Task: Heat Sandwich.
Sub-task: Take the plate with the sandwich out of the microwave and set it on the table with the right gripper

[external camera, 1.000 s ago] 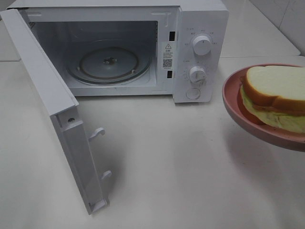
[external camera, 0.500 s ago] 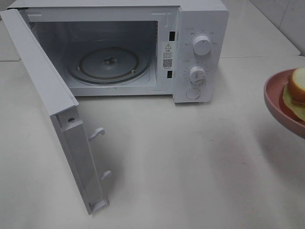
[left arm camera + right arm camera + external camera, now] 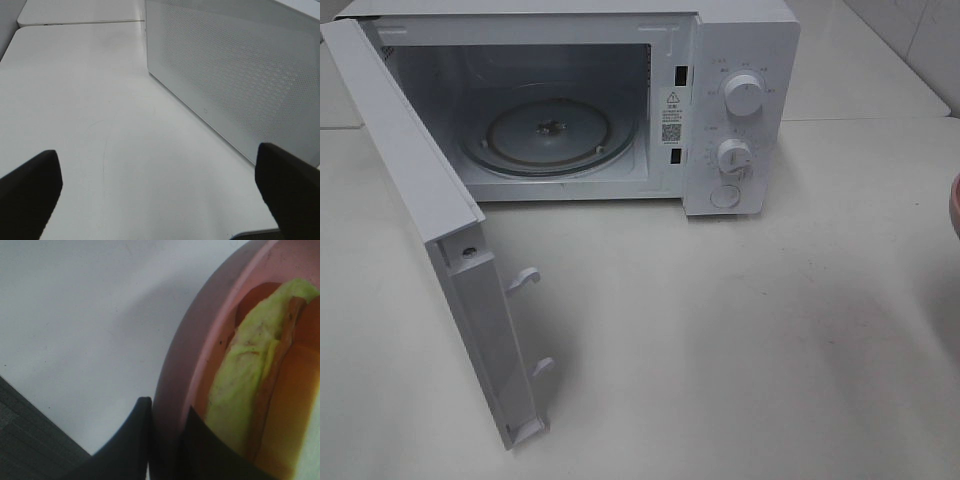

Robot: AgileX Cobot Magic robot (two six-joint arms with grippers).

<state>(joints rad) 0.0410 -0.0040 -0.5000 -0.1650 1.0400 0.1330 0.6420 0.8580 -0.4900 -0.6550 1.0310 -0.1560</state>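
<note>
White tabletop [image 3: 720, 330] fills the scene under a pale wall. On the pink plate [image 3: 185, 355], held off the right edge of the high view, lies the sandwich [image 3: 260, 390], its green filling against the rim. The right gripper [image 3: 167, 440] is clenched on that rim. Far left stands the microwave [image 3: 740, 100], door [image 3: 430, 230] swung wide, glass turntable [image 3: 548, 132] bare. The left gripper [image 3: 160, 190] hangs released beside the door.

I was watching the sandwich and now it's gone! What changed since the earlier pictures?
The pink plate with the sandwich slid out past the right edge of the high view; only a sliver of rim shows. The right gripper still has its jaws pinched on the plate's rim. The microwave, its open door and the open left gripper stayed put.
</note>
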